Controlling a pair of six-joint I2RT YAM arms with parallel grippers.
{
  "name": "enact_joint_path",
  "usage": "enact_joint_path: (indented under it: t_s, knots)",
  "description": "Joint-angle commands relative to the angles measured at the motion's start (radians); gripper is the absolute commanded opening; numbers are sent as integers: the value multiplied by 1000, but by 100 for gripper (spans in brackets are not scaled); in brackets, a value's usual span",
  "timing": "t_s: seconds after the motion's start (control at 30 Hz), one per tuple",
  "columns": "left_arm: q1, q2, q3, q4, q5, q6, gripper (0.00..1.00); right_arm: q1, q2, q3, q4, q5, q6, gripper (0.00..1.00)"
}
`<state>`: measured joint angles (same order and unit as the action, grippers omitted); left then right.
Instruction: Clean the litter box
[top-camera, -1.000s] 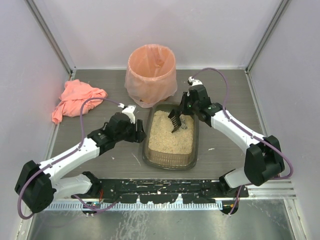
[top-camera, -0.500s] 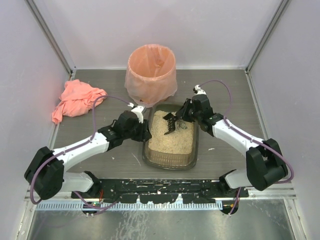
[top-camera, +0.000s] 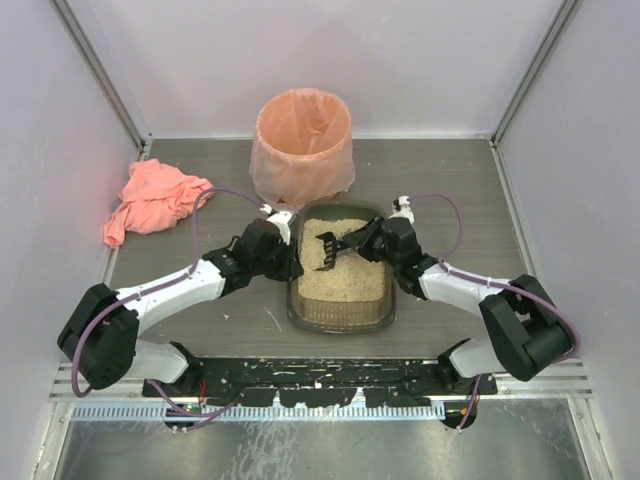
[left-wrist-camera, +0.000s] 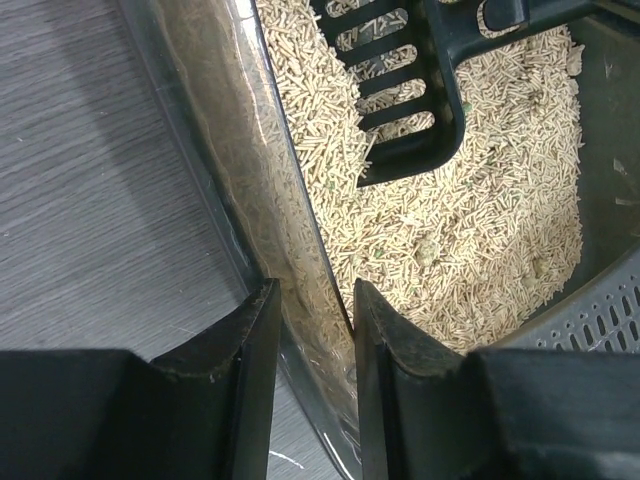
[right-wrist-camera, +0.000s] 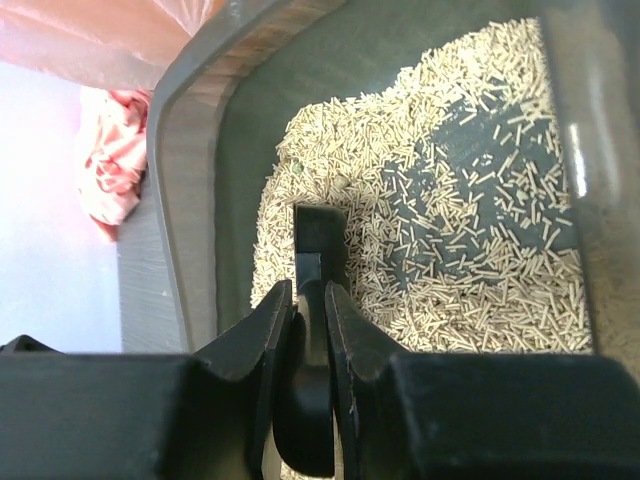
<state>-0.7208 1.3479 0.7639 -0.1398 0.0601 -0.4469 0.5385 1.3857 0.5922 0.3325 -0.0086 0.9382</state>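
Note:
The litter box (top-camera: 341, 318) is a dark translucent tray of beige granules at the table's middle. My left gripper (top-camera: 290, 262) straddles its left wall, one finger outside and one inside, and is closed on it; the left wrist view shows the wall (left-wrist-camera: 290, 230) between the fingers (left-wrist-camera: 250, 350). My right gripper (top-camera: 373, 240) is shut on the handle of a black slotted scoop (top-camera: 326, 249), whose head lies low over the granules at the back left of the tray. The scoop head also shows in the left wrist view (left-wrist-camera: 400, 90), and the handle in the right wrist view (right-wrist-camera: 318, 250).
A round bin lined with a peach bag (top-camera: 303, 140) stands just behind the tray. A crumpled pink cloth (top-camera: 155, 200) lies at the back left. White walls close in the table on three sides. A few granules lie scattered on the wood.
My left gripper moved right onto the tray's left wall. My right gripper came down and toward the tray's front, and the scoop swung left and lower over the granules.

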Motion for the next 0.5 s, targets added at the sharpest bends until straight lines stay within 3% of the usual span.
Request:
enact_joint_path:
  t_s: [0.0, 0.23, 0.47]
  knots:
    - [-23, 20, 31, 90, 58, 17, 31, 52, 54, -111, 197, -141, 174, 1]
    - [-23, -43, 38, 39, -13, 27, 36, 48, -87, -166, 172, -39, 220, 1]
    - [-20, -149, 79, -44, -99, 60, 70, 4, -234, -217, 119, 20, 254, 1]
